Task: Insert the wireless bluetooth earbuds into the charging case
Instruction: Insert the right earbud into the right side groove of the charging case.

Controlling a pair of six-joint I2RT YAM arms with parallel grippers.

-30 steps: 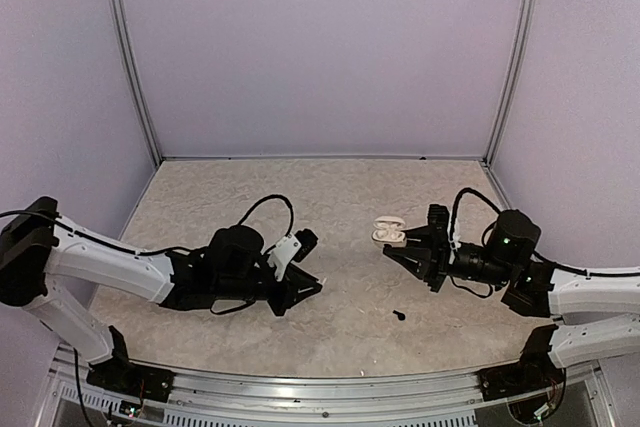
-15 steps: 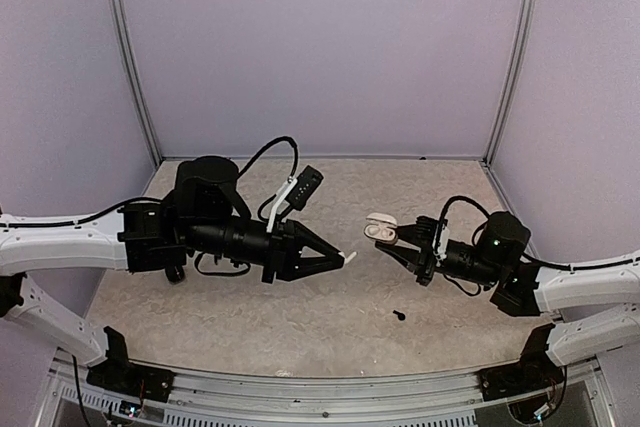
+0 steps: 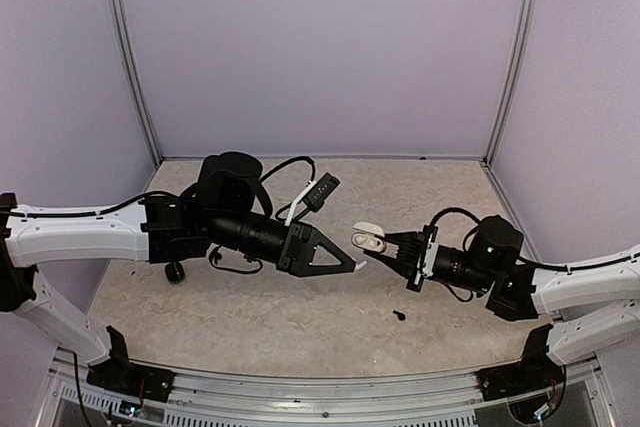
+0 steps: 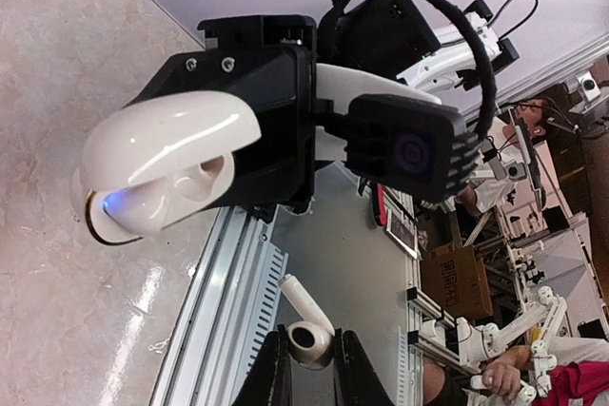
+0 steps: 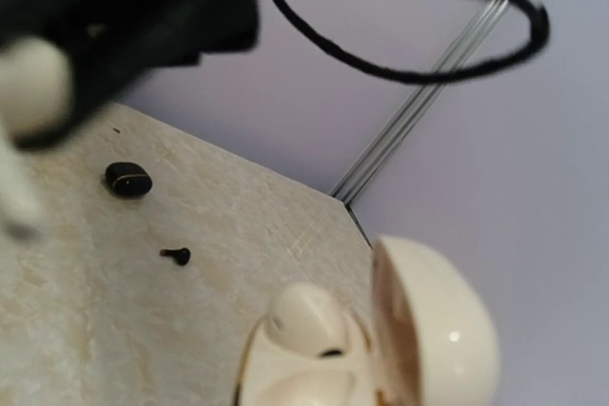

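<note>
The white charging case [image 3: 368, 239] hangs above the table with its lid open, and my right gripper [image 3: 388, 244] is shut on it. In the right wrist view one white earbud [image 5: 303, 316] sits in the case [image 5: 285, 382] beside the raised lid [image 5: 433, 330]. My left gripper [image 3: 352, 268] is shut on a second white earbud [image 4: 311, 344], stem pointing outward, just below and left of the case [image 4: 162, 173]. A black earbud [image 3: 400, 314] lies on the table in front of the right arm. The right gripper's fingertips are hidden behind the case.
A black pebble-like case [image 5: 127, 179] rests on the table with a small black earbud [image 5: 176, 255] near it. A dark rounded object [image 3: 175, 272] shows under the left arm. Purple walls enclose the table [image 3: 300, 317] on three sides.
The left arm rose off the table and swung right with the white earbud. The right gripper carried the open case leftward, so the two now nearly meet.
</note>
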